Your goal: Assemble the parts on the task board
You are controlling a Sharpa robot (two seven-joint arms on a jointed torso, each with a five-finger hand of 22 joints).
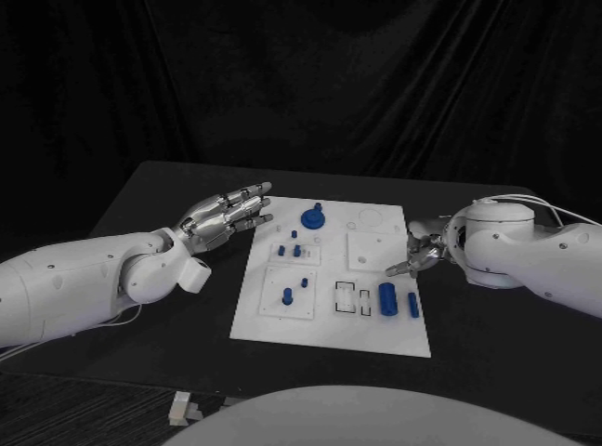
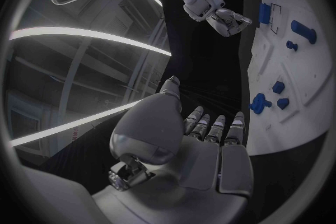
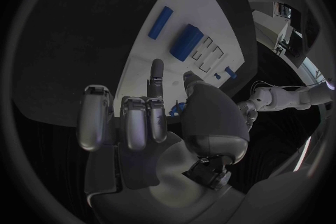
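Black table (image 1: 154, 200) carries the task board (image 1: 382, 330); blue parts (image 1: 386, 299) lie on it. My left hand (image 1: 225, 217) hovers empty, fingers spread; my right hand (image 1: 421, 249) points one finger at the board, the others curled, holding nothing.

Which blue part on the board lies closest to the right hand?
The thick blue cylinder, lying beside a thinner blue rod, nearest the right hand.

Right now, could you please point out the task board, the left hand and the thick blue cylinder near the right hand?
task board (image 1: 382, 334): head view, bare near-right corner area.
left hand (image 1: 225, 217): head view, middle of the hand.
thick blue cylinder (image 1: 386, 299): head view, mid-body.
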